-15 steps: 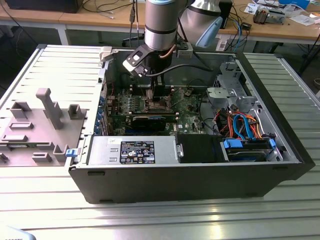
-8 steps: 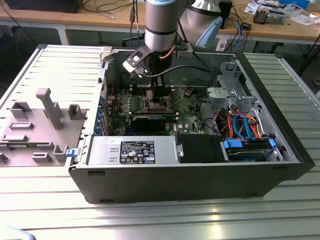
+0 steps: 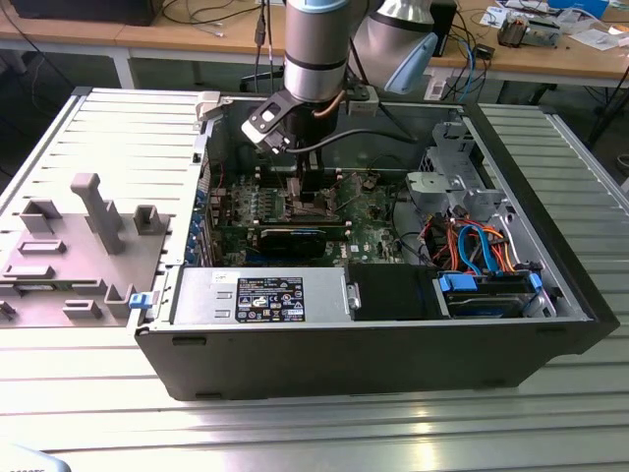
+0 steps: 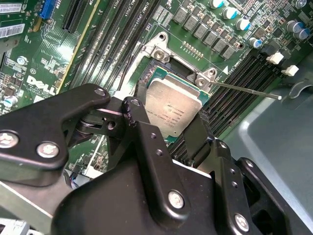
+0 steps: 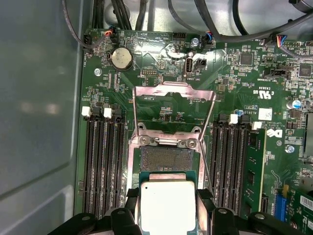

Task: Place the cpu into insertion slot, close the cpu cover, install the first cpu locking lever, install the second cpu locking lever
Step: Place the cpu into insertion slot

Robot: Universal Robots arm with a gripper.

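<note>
A: Exterior view first. How does the arm (image 3: 316, 49) stand?
B: It points straight down into the open computer case (image 3: 393, 364) lying on the tabletop (image 3: 295, 433). The wrist is vertical and the gripper (image 3: 313, 205) is low over the middle of the motherboard (image 3: 378, 211).
A: Second wrist view: what do the fingers (image 4: 146, 142) have?
B: They are clamped on the cpu (image 4: 173, 110), one on each of two opposite edges, with its silver top flat and facing up. A thin locking lever (image 4: 244, 90) juts free from the slot's corner towards the case wall.
A: And the first wrist view?
B: The cpu (image 5: 167, 205) sits level between the fingers (image 5: 205, 198). I judge it is raised off the board, since it looks wider than the slot. A strip of the insertion slot (image 5: 165, 159) lies bare just beyond the cpu's leading edge, on the hinge side, with its sides parallel to the cpu's. The cpu covers the rest of the slot. The cpu cover (image 5: 173, 89) is swung open past the slot, and memory slots (image 5: 105, 161) flank both sides.
</note>
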